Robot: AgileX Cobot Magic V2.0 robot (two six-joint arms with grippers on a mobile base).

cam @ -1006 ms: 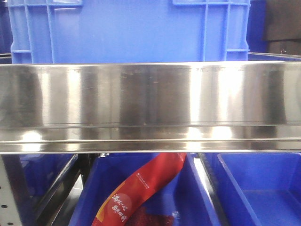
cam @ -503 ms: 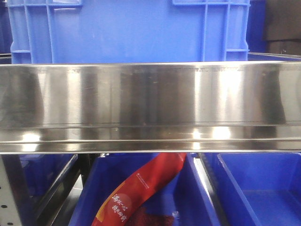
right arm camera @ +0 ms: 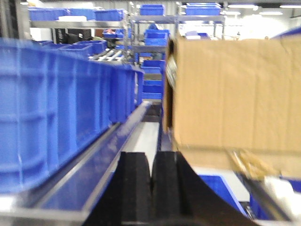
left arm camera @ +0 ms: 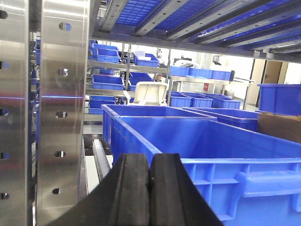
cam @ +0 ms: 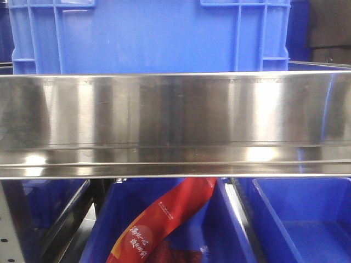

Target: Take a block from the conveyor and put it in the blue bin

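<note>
The block and the conveyor are out of view in every frame. My left gripper (left arm camera: 149,170) is shut with its black jaws pressed together and nothing between them; it points along the near wall of a large blue bin (left arm camera: 225,146). My right gripper (right arm camera: 151,168) is shut and empty too; it points down a steel rail (right arm camera: 101,155) between a row of blue bins (right arm camera: 56,113) on the left and a cardboard box (right arm camera: 230,94) on the right. The right wrist view is blurred. Neither gripper shows in the front view.
A polished steel shelf beam (cam: 175,123) fills the middle of the front view, with a big blue crate (cam: 148,35) behind it. Below are blue bins (cam: 307,219), one holding a red packet (cam: 159,222). A perforated steel upright (left arm camera: 61,113) stands left of the left gripper.
In the front view, reflections on the steel beam have moved. Nothing else differs.
</note>
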